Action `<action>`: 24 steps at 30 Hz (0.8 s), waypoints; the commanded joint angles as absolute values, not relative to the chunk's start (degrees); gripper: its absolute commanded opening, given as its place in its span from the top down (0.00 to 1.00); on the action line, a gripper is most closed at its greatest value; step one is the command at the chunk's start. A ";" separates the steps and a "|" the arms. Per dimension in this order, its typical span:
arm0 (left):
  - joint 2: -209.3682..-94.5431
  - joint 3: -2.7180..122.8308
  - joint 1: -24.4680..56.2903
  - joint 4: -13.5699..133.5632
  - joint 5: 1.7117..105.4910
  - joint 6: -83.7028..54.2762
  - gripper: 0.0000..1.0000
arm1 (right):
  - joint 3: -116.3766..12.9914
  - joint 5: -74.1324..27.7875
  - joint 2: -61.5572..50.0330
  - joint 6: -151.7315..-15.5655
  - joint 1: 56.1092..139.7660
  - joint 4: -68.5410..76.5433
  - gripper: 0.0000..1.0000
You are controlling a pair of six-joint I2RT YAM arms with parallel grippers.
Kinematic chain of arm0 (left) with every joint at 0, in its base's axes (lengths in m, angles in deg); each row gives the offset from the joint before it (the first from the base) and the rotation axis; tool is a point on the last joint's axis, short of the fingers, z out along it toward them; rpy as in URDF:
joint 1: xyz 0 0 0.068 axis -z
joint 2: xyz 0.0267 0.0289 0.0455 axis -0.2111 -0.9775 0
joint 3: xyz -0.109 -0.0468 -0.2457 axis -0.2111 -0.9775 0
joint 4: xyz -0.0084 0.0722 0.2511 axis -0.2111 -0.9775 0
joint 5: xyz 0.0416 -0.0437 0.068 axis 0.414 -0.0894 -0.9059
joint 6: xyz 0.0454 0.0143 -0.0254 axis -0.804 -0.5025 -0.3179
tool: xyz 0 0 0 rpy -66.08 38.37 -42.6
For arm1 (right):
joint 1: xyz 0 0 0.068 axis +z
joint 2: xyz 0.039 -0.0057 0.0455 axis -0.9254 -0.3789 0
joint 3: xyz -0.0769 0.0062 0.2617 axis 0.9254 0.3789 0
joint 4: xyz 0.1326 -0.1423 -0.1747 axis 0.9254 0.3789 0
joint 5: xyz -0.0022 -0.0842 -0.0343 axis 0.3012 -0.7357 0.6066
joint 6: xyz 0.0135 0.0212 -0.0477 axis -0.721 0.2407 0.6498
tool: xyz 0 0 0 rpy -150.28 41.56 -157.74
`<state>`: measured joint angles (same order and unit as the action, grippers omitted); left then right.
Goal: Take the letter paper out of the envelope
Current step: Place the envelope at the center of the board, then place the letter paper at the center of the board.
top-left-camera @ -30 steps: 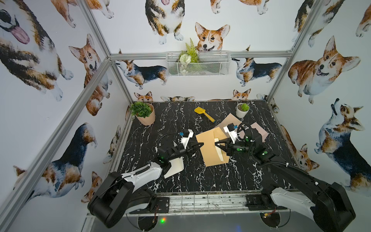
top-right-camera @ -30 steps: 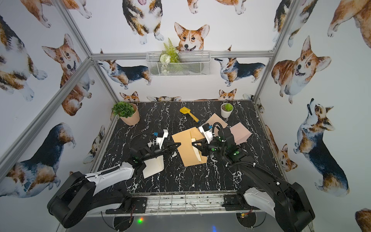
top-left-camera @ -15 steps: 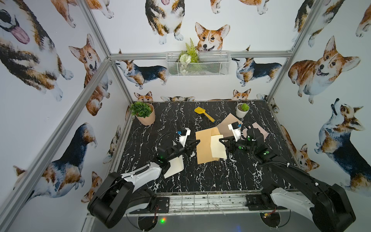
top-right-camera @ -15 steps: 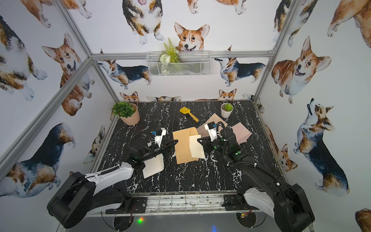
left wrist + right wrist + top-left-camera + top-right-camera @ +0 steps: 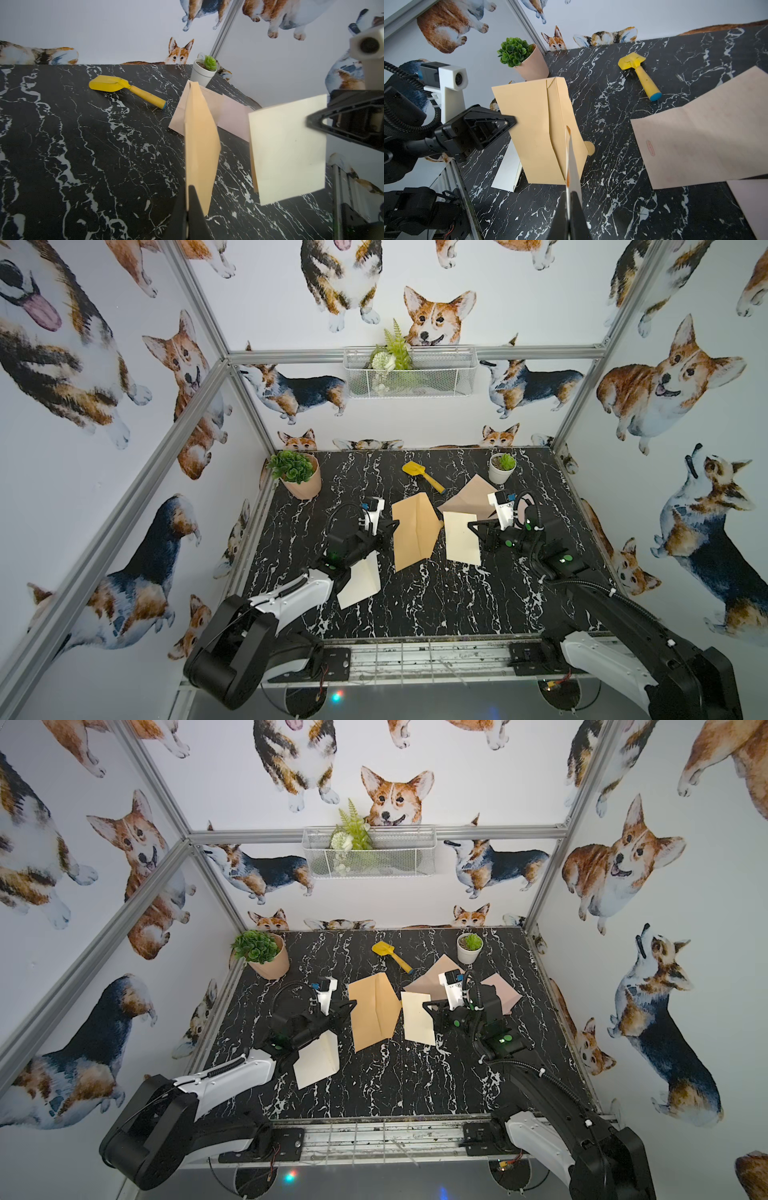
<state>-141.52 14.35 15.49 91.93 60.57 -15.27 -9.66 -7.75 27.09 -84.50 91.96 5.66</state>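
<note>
Judging from both top views, the extraction looks done: the cream rectangular letter paper (image 5: 460, 537) hangs clear of the tan paper envelope (image 5: 413, 531), just beside it, above the black white-veined marble tabletop (image 5: 415, 605). The left wrist view shows the left gripper (image 5: 189, 199) pinched shut on the envelope's edge. The right wrist view shows the right gripper (image 5: 568, 203) clamped on the letter paper; only setting it down seems left. Corgi-print walls (image 5: 104, 364) enclose the cell.
</note>
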 commanded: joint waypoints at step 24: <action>-165.76 36.60 -2.61 88.60 62.41 -7.23 0.95 | 3.35 0.25 21.70 -94.64 93.59 -0.76 1.00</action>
<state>-167.20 37.26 -2.43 89.55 61.93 -8.05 3.63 -0.65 24.12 -92.13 93.32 7.06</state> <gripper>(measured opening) 0.052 0.049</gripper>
